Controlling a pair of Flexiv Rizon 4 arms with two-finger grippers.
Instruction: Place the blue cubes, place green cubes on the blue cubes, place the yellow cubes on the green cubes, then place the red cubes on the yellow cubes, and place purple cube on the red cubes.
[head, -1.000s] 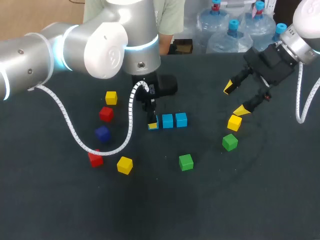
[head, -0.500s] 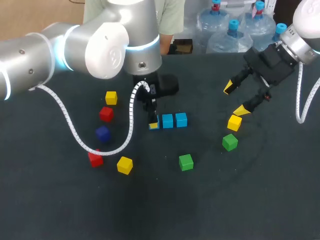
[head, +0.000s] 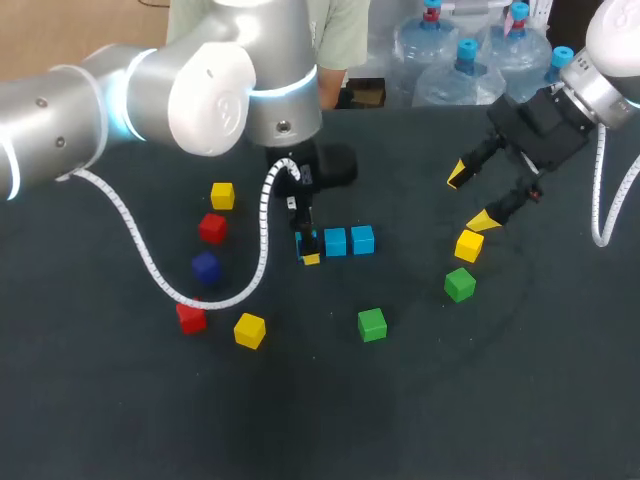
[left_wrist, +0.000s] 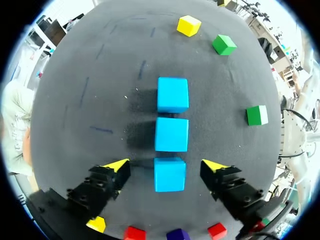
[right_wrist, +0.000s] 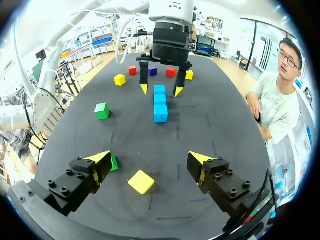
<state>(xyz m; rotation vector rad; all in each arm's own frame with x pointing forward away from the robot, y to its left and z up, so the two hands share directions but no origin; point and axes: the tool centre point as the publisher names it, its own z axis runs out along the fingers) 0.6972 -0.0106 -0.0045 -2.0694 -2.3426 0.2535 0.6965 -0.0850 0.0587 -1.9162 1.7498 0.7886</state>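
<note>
Three blue cubes (left_wrist: 171, 134) lie in a close row near the middle of our dark tabletop (head: 450, 400), so the first layer looks laid. Our left pincer (left_wrist: 167, 167) hangs spread astride the row's end cube on the side of the left edge, with a yellow tip on either side, clear of its faces and gripping nothing. Nothing is stacked yet: by our reckoning the green, yellow, red and purple layers are all to come. The two green cubes (head: 372, 324) sit loose between the row and the near edge, toward the right. The red cubes (head: 211, 227), the purple cube (head: 205, 266) and two yellow cubes (head: 249, 329) are scattered toward the left edge. Our right pincer (head: 470, 198) hovers spread and empty over the right-hand yellow cube (head: 468, 244). The tabletop is matte and dark, with a few faint lines on it.
</note>
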